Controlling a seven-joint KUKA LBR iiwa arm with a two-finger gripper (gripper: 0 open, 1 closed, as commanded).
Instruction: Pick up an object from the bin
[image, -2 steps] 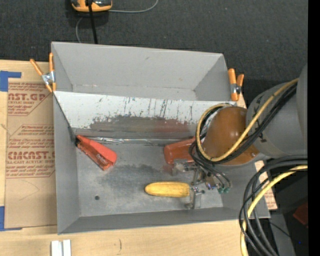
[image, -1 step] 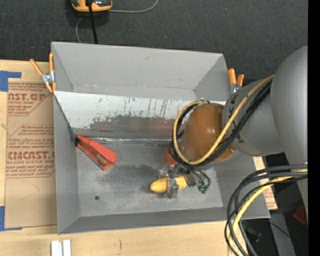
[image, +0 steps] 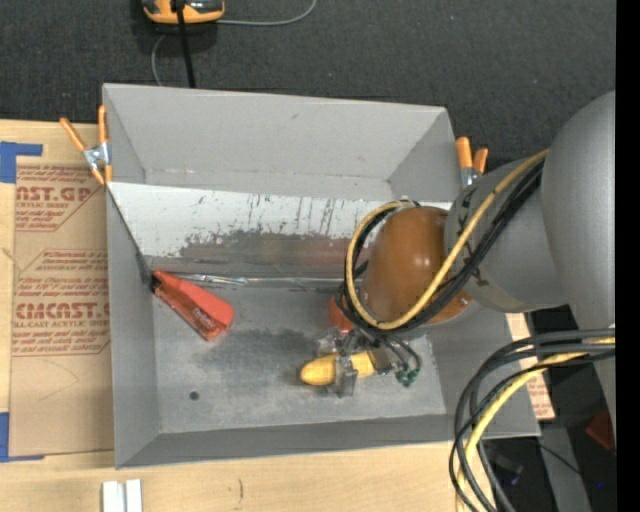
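**Clerk:** Setting, item one: a grey metal bin (image: 135, 400) with sloped walls, its floor scuffed and streaked dark along the far side. Entered?

**Checker:** Entered. Contents, left part of the floor?

**Clerk:** One orange-red object (image: 196, 306), long and wedge-shaped, much like a stapler. It lies slantwise near the left wall, well apart from everything else.

**Checker:** Contents, right part?

**Clerk:** One small yellow object (image: 316, 374), rounded and oblong, lying flat on the floor near the front wall, right of centre. Just behind it is a small red item (image: 339, 316), mostly hidden under the robot; kind not determinable.

**Checker:** Robot parts?

**Clerk:** One grey arm (image: 575, 220), entering from the right. One rounded orange cover (image: 405, 265) at the wrist, looped by black and yellow cables (image: 353, 268). One gripper (image: 347, 372) below the cover, low to the bin floor, across the middle of the yellow object and touching or very nearly touching it.

**Checker:** Gripper condition: released, clenched, or grasping?

**Clerk:** Cannot be told. The cover and cables crowd that spot, and the view doesn't settle whether the yellow object is held.

**Checker:** Location of the object nearest the gripper, for the record?

**Clerk:** The yellow one, on the bin floor, front right, at the gripper's tip.
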